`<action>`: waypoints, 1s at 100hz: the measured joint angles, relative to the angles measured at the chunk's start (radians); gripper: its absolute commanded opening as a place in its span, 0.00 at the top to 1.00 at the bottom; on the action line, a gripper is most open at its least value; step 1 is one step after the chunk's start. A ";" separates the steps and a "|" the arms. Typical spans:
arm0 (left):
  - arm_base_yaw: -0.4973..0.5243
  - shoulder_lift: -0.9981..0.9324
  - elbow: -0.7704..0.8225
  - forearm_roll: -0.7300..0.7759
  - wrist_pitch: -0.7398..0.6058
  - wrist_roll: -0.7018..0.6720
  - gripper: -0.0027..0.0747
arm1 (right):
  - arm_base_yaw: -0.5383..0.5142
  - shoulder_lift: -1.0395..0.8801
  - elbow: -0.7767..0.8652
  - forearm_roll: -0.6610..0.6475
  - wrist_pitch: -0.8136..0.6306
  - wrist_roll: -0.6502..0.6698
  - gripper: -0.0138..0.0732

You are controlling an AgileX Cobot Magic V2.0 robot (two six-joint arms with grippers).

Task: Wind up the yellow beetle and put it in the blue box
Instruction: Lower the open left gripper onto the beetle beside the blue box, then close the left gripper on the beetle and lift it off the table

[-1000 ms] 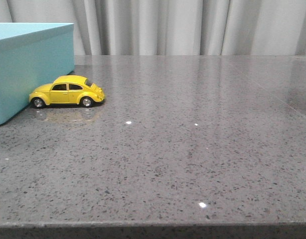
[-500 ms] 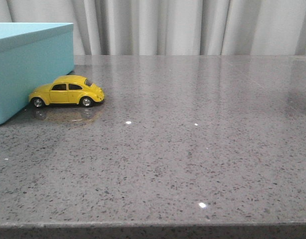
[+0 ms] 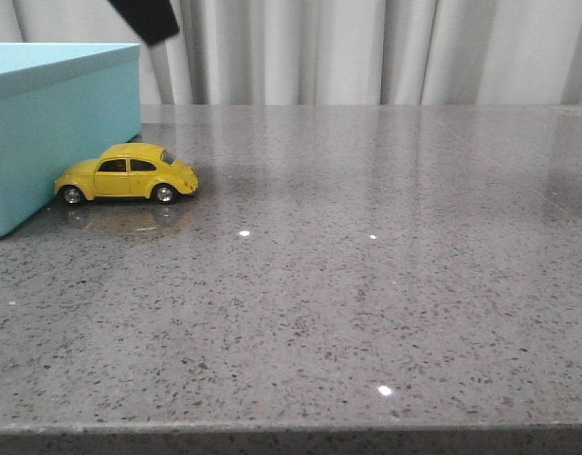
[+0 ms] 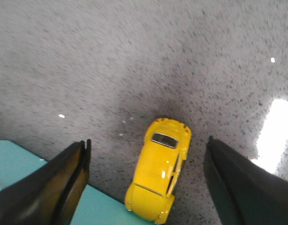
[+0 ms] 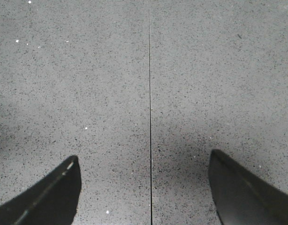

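While the yellow beetle (image 3: pixel 127 173) sits on the grey desk (image 3: pixel 367 265) with its nose against the blue box (image 3: pixel 54 123), the left fingers (image 4: pixel 71 176) hang spread wide above it; the right fingers (image 5: pixel 55 194) are likewise spread over bare desk.

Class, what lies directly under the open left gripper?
The small glossy yellow toy beetle on the grey speckled table, beside the turquoise-blue box. Left gripper open. The table under the car is hidden.
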 measured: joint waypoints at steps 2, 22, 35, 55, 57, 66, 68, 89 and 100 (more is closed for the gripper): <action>0.000 0.010 0.000 0.000 0.003 0.003 0.32 | 0.000 0.000 0.000 0.000 0.000 -0.004 0.19; 0.000 0.101 -0.004 0.018 0.021 0.009 0.32 | 0.000 0.000 0.000 0.000 0.000 -0.010 0.19; 0.000 0.148 -0.004 0.043 0.036 0.010 0.32 | 0.000 0.000 0.000 0.000 0.000 -0.013 0.19; 0.000 0.188 -0.006 0.052 0.043 0.010 0.32 | 0.000 0.000 0.000 0.000 0.000 -0.018 0.19; 0.000 0.193 -0.006 0.052 0.043 0.011 0.32 | 0.000 0.000 0.000 0.000 0.000 -0.018 0.19; 0.000 0.209 -0.006 0.052 0.043 0.011 0.32 | 0.000 0.000 0.000 0.000 0.000 -0.018 0.19; 0.000 0.214 -0.006 0.052 0.043 0.011 0.32 | 0.000 0.000 0.000 0.000 0.000 -0.020 0.19; 0.000 0.235 -0.006 0.053 0.043 0.011 0.33 | 0.000 0.000 0.000 0.000 0.000 -0.022 0.19; 0.000 0.235 -0.006 0.057 0.043 0.011 0.33 | 0.000 0.000 0.000 0.000 0.000 -0.024 0.19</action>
